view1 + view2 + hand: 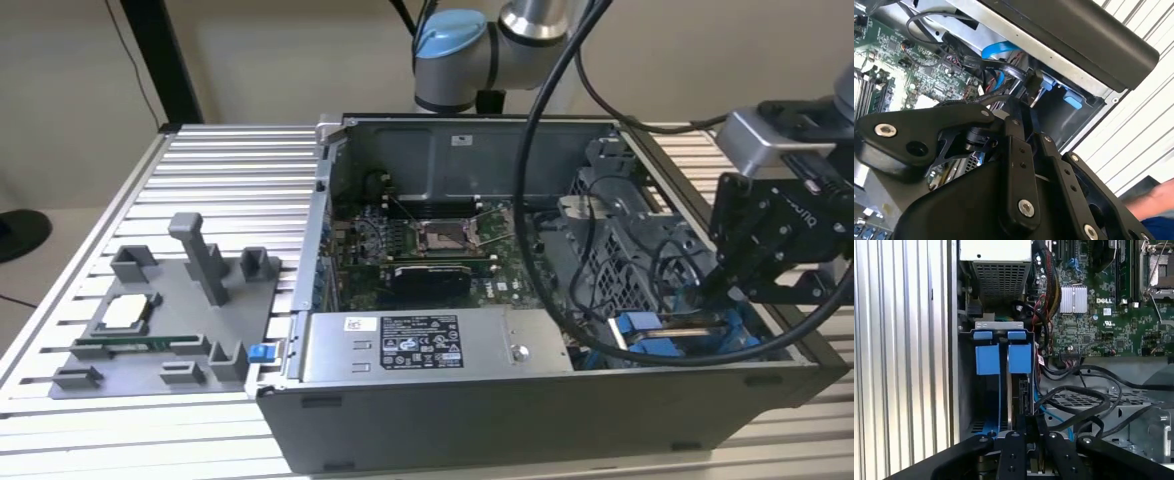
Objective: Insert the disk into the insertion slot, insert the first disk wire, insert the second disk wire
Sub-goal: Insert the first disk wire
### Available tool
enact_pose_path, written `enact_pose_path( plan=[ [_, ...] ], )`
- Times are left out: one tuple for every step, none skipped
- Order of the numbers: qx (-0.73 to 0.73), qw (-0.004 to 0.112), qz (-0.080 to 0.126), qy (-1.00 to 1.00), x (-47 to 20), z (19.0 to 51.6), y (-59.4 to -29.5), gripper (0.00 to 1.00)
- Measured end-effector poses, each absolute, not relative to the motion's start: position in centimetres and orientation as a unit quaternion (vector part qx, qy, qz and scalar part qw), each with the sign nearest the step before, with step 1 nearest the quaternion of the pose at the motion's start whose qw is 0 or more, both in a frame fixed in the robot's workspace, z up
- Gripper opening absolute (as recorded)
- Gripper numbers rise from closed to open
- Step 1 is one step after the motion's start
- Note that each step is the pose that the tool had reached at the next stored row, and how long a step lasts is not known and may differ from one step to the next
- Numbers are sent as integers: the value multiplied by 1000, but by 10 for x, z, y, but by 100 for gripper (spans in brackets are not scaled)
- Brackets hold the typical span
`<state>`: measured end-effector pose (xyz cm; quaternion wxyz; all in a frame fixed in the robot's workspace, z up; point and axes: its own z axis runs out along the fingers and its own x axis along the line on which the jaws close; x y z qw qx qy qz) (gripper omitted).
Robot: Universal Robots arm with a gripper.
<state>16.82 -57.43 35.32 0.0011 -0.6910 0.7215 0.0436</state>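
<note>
The insertion slot (pixel 966 390) is the grey bay with two blue tabs at the near corner of the case, on the exterior view's right (pixel 694 345). The disk (pixel 1021 390) stands on edge inside it behind a blue tab (pixel 1020 357), next to a bare blue rail. My gripper (pixel 1026 420) hangs right over the disk's exposed end. In the second wrist view its fingers (pixel 1024 125) lie close together, and my gripper (pixel 1031 92) is shut and empty, near a black wire plug (pixel 1035 80) with its cable trailing off. A thin blue wire (pixel 999 50) loops nearby.
A grey labelled power-supply box (pixel 414 345) sits beside the bay. The green motherboard (pixel 427 250) and a perforated cage (pixel 627 250) with black cables lie behind it. A grey parts fixture (pixel 174 320) stands on the ribbed table. A blue sleeve (pixel 1154 212) shows outside the case.
</note>
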Motion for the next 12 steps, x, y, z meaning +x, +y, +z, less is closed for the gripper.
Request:
enact_pose_path(
  plan=[
    [-691, 0, 45, 722, 169, 353, -574, 0],
    [-690, -1, 46, 722, 170, 353, -574, 0],
    [-690, -2, 47, 722, 171, 352, -574, 0],
    [-690, -4, 48, 722, 171, 352, -574, 0],
    [-690, -5, 49, 722, 172, 352, -574, 0],
    [-690, -5, 50, 722, 173, 351, -574, 0],
    [-690, -6, 51, 722, 174, 351, -574, 0],
    [-690, -5, 51, 722, 174, 351, -574, 0],
    [-690, -5, 51, 722, 175, 351, -574, 0],
    [-690, -5, 51, 722, 175, 350, -574, 0],
    [-689, -5, 51, 723, 175, 350, -574, 0],
    [-689, -5, 51, 723, 175, 349, -574, 0]
  ],
)
